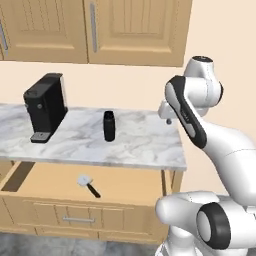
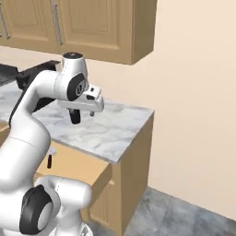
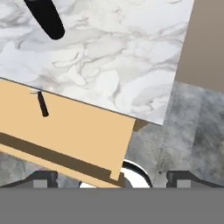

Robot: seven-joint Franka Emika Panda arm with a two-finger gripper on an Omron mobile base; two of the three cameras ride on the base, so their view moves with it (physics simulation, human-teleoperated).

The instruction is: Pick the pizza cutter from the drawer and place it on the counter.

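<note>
The drawer (image 1: 135,186) (image 2: 80,169) (image 3: 87,129) stands pulled out under the counter (image 1: 142,142) (image 2: 108,133) (image 3: 113,57). On its tan floor, left of the middle, lies the pizza cutter (image 1: 88,185) (image 2: 49,159) (image 3: 42,104), with its silvery wheel toward the counter and its black handle toward the drawer front. My gripper (image 1: 167,116) (image 2: 87,112) (image 3: 116,177) hangs above the counter's right end, well above and to the right of the cutter. It is open, with its fingertips (image 3: 43,177) far apart and nothing between them.
An upright black bottle (image 1: 109,125) (image 2: 74,116) (image 3: 46,17) stands mid-counter, close to my hand. A black coffee machine (image 1: 45,107) sits at the counter's left. Wall cabinets (image 1: 125,30) hang above. The counter ends at the right, with grey floor (image 3: 192,127) beyond.
</note>
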